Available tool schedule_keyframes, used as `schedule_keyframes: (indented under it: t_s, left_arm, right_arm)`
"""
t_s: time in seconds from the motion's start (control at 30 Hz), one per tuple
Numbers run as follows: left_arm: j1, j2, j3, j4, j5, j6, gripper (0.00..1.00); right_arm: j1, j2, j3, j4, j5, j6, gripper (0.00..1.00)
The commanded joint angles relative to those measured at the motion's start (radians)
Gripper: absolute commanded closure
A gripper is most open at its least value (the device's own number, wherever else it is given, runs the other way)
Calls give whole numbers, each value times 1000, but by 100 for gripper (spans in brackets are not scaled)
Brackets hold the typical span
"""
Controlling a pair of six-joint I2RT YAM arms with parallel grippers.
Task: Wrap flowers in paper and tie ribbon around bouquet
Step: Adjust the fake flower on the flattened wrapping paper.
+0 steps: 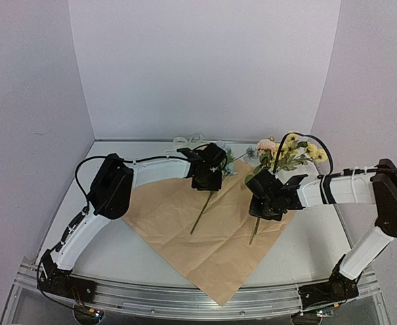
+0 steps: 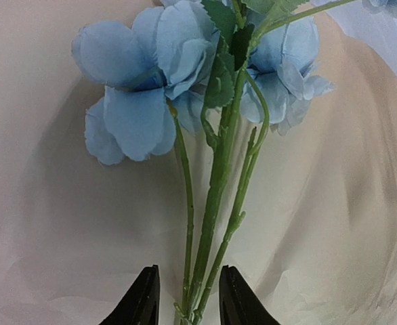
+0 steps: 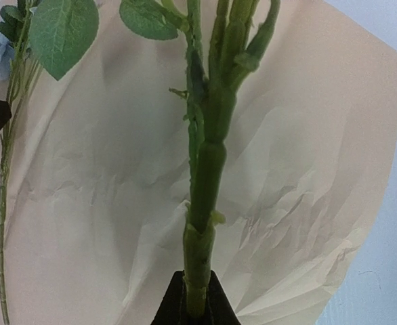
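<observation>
Matt tan crinkled paper [image 1: 219,237] below the left gripper [image 2: 189,298]. The flowers [image 2: 144,88] ahead of it: matt cloth-like petals, smooth plastic-looking stems. Its fingers [image 2: 141,305]: black semi-glossy plastic.

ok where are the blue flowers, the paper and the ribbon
blue flowers [image 2: 134,101]: left wrist view, on a petal of the big left bloom
paper [image 1: 219,250]: top view, on the bare tan sheet near its front corner
ribbon [image 1: 185,141]: top view, on the white loops beyond the sheet's far edge
</observation>
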Motion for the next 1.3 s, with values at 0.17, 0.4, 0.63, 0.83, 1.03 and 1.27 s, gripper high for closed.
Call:
schedule_keyframes:
  t_s: [0.17, 0.4, 0.63, 0.83, 1.03, 1.27]
  left_arm:
    - [15, 22, 20, 51, 81, -27, 72]
    - [35, 33, 24, 66, 121, -26, 84]
    - [51, -49, -39, 117, 92, -42, 100]
    - [55, -187, -168, 222, 25, -85, 100]
    - [57, -272, -274, 295, -22, -152, 100]
    - [69, -360, -424, 336, -120, -299, 100]
  right_arm:
    - [-3, 32, 1, 34, 12, 13, 100]
    - [-3, 42, 3, 34, 8, 15, 100]
    - [-3, 57, 5, 34, 0, 22, 100]
    - [-3, 81, 13, 34, -14, 37, 100]
    - [-3, 98, 12, 31, -45, 81, 100]
    - [-1, 91, -8, 35, -68, 135, 100]
